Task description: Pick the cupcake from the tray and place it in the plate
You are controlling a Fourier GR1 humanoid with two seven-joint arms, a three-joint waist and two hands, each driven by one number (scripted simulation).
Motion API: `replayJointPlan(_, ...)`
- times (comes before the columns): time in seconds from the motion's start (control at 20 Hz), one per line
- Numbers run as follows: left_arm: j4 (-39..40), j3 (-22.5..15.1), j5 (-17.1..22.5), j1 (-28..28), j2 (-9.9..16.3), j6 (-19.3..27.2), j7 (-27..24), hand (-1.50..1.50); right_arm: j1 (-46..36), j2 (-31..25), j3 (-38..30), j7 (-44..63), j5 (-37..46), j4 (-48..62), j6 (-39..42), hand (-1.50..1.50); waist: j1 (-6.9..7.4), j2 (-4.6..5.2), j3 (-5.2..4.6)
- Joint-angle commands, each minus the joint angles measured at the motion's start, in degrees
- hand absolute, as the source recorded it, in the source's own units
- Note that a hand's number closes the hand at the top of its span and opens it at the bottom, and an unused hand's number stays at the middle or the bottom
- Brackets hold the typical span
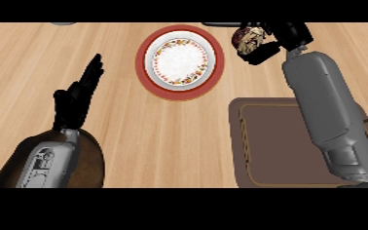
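My right hand (267, 43) is curled round the cupcake (248, 40), which sits in my grasp at the far right of the counter (144, 126), lifted clear of the brown tray (287, 151) that lies nearer to me under my right forearm. The plate (180, 61), white with a flowered band and a red rim, lies just to the left of the cupcake, apart from it. My left hand (78, 97) rests at the near left, fingers straight and pressed together, holding nothing. The step I am in, as I judge it, is the carry across to the plate. To do it well I should move the cupcake leftward until it hangs over the white middle rather than the red rim, keep it upright so the topping does not tip, lower it until its base meets the plate, and only then uncurl my fingers, drawing them back to the right so they do not knock it over.
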Motion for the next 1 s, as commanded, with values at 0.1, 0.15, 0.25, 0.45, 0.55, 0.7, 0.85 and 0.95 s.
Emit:
replayJointPlan(0.1, 1.5, 1.9, 1.4, -2.4, 1.8, -2.2, 1.1, 0.0, -10.1, 6.1, 0.1, 3.7, 0.4, 10.9, -1.3, 1.5, 0.83, 0.36, 0.0)
replayJointPlan(0.15, -2.3, -1.4, -1.1, -0.6, -1.1, 0.4, 2.5, 0.0, -8.2, 8.0, 1.2, 2.0, 1.2, 12.2, -3.2, 1.5, 0.9, 0.26, 0.03)
replayJointPlan(0.25, -1.8, -1.9, -1.9, 0.0, -1.8, 1.1, 1.4, 0.0, -10.5, 9.9, 0.3, 1.3, 0.6, 15.7, -5.0, 1.5, 0.98, 0.35, 0.02)
replayJointPlan(0.45, 1.6, -0.5, -1.5, -4.6, -0.9, 0.4, 1.2, 0.0, -15.6, 13.0, 3.6, 5.8, 2.5, 22.9, -9.1, 1.5, 1.48, 0.6, -0.01)
replayJointPlan(0.55, -0.6, -1.3, -1.1, -1.4, -1.0, -0.5, 0.9, 0.0, -15.6, 13.1, 6.2, 6.7, 7.7, 26.2, -12.9, 1.5, 2.7, 0.85, -0.03)
replayJointPlan(0.7, -0.9, -1.3, -0.5, -3.0, -1.6, -0.8, 2.6, 0.0, -18.1, 13.2, 8.8, 9.8, 9.2, 30.9, -14.1, 1.5, 3.56, 0.96, -0.03)
replayJointPlan(0.85, 3.3, -1.0, -1.0, -4.5, -1.5, -1.0, 0.0, 0.0, -16.6, 13.2, 8.3, 10.4, 3.0, 35.2, -15.7, 1.5, 4.24, 1.35, -0.03)
replayJointPlan(0.95, 1.6, -1.9, -1.1, -5.4, -2.1, -1.1, 1.3, 0.0, -17.0, 13.2, 7.7, 10.7, 0.1, 37.2, -13.8, -1.5, 5.51, 1.5, 0.0)
